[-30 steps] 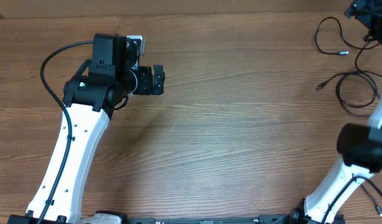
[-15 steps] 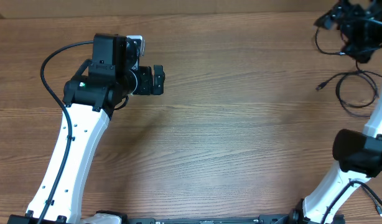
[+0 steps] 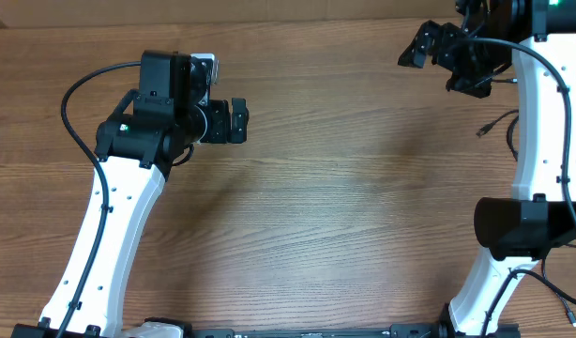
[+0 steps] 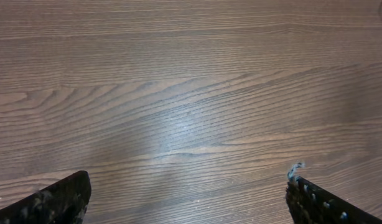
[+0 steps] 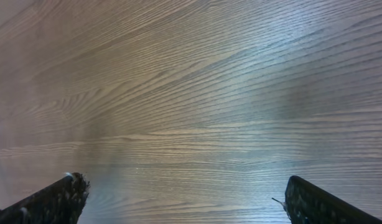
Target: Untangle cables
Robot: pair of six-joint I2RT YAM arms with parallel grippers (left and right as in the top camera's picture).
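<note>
1. The cables (image 3: 491, 123) lie on the bench (image 3: 344, 225) at its far right side, near the back. Only a few short black bits, some with a small plug, show. The rest is hidden behind the white right arm (image 3: 537, 141).
2. The right gripper (image 3: 436, 64) is wide open and holds nothing. Its own camera shows only bare bench between its fingers (image 5: 60, 199). It hangs above the bench, to the left of the cables and apart from them, so it is not in a spot to grab one now.
3. The left gripper (image 3: 238, 120) is open and empty too. It sits far over on the left, well apart from the cables, likely to be out of the way.
4. The bits that show look loose, not knotted, but too little shows to be sure. The job likely falls to the right arm, because the cables lie on its side.
</note>
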